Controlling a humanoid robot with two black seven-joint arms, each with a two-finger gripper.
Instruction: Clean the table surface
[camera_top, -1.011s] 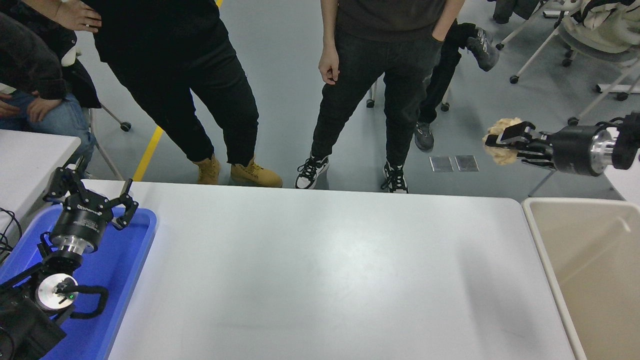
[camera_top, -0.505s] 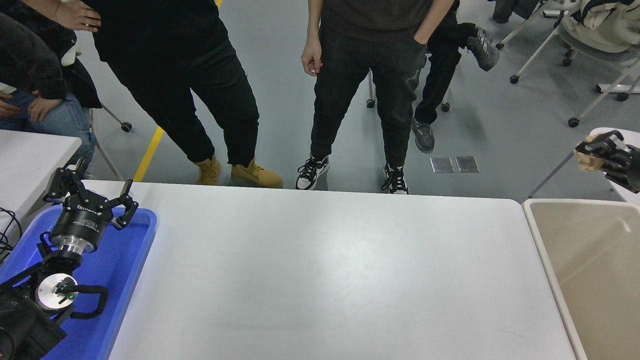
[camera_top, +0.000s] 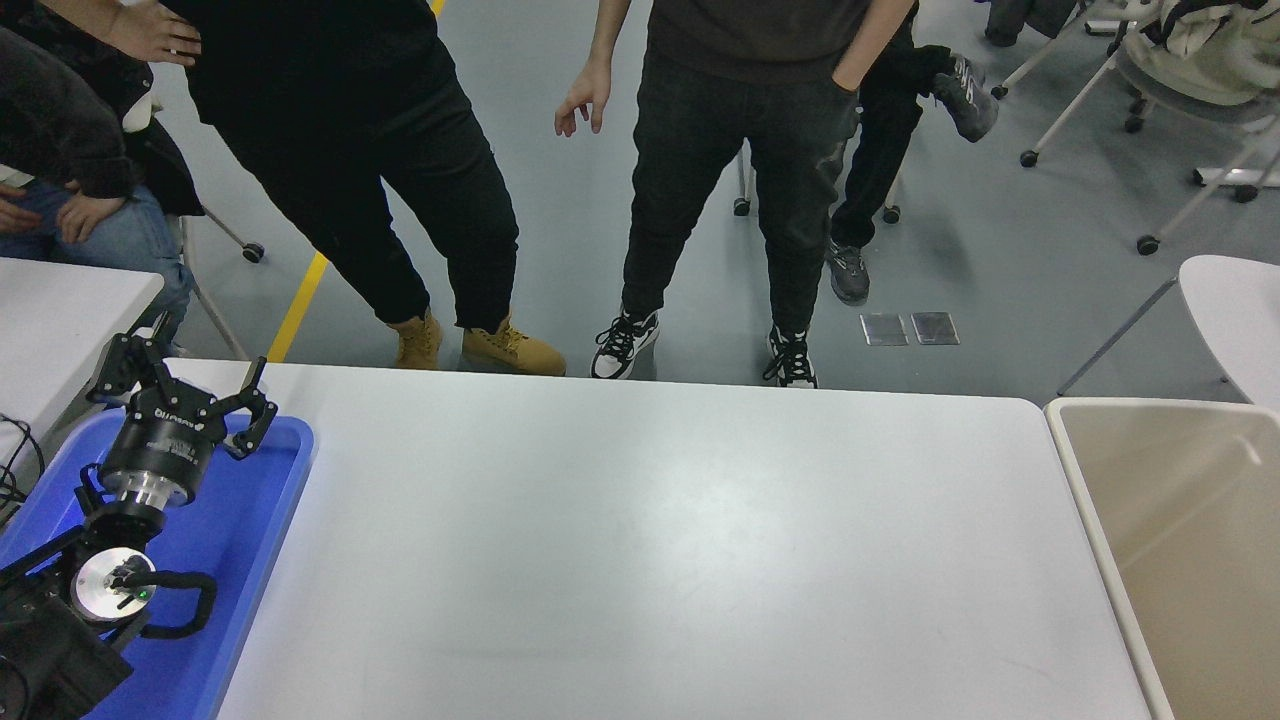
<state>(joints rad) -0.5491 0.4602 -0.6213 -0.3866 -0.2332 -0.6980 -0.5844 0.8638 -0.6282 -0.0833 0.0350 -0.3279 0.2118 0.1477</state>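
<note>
Table surface (camera_top: 640, 540) between blue tray (camera_top: 262, 520) and beige bin (camera_top: 1075, 470)

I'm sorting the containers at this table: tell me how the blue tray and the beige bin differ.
The blue tray lies at the left end of the table surface; the beige bin stands off its right edge. The tray is bright blue and shallow, the bin pale beige and deeper. The left pincer hangs over the tray; nothing is over the bin. Both have rounded corners.
</note>
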